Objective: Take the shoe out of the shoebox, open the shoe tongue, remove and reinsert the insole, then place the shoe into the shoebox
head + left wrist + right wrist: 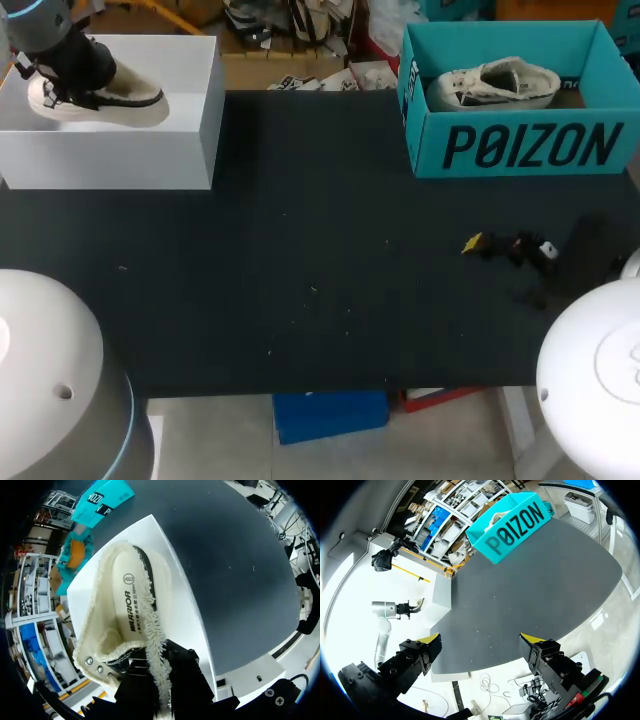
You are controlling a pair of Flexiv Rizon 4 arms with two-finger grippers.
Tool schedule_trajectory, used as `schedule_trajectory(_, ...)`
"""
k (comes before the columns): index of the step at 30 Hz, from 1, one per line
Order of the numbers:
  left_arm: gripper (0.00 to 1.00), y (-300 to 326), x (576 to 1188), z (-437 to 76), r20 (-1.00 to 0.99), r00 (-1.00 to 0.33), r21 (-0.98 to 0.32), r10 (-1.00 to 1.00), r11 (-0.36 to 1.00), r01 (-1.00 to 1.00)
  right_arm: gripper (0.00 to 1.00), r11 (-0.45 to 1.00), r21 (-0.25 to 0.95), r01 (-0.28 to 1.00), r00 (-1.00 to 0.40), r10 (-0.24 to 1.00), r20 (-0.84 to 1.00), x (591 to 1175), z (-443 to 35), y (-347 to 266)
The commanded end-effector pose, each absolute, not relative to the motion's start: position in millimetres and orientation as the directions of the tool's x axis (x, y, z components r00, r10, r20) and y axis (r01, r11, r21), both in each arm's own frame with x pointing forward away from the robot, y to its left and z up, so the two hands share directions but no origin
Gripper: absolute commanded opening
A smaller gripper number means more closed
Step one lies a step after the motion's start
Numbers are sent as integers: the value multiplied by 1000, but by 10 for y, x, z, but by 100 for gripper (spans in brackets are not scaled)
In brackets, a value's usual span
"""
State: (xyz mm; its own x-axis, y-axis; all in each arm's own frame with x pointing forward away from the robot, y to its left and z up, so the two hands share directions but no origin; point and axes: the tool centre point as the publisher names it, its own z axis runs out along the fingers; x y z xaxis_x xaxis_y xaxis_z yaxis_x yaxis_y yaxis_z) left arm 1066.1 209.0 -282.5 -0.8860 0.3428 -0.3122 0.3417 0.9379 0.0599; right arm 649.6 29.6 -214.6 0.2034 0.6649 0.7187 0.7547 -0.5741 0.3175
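Overhead and both wrist views share the shoebox

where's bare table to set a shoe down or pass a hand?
Free: dark mat mid-table, between white block and teal shoebox, through to the front edge. Crowded: block top, taken by the fleece-lined shoe and left end effector; right side in front of the shoebox, where the right end effector sits.

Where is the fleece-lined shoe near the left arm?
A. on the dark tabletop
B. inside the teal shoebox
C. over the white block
C: the fleece-lined shoe is held by the left gripper over the white block, while the teal shoebox holds a different shoe.
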Motion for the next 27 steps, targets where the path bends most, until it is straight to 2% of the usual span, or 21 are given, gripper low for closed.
schedule_trajectory(1, 0, 2062, 10798, -2986, -294, -892, 51, 343, 938, 344, 100, -519, 234, 822, 204, 653, 729, 6484, -2171, 241)
schedule_trajectory(16, 0, 2078, 10852, -3367, -246, -913, 30, 327, 944, 330, 100, -519, 234, 822, 204, 653, 729, 6484, -2171, 241)
schedule_trajectory(27, 0, 2099, 10837, -3434, -216, -921, 22, 324, 945, 327, 100, -519, 234, 822, 204, 653, 729, 6484, -2171, 241)
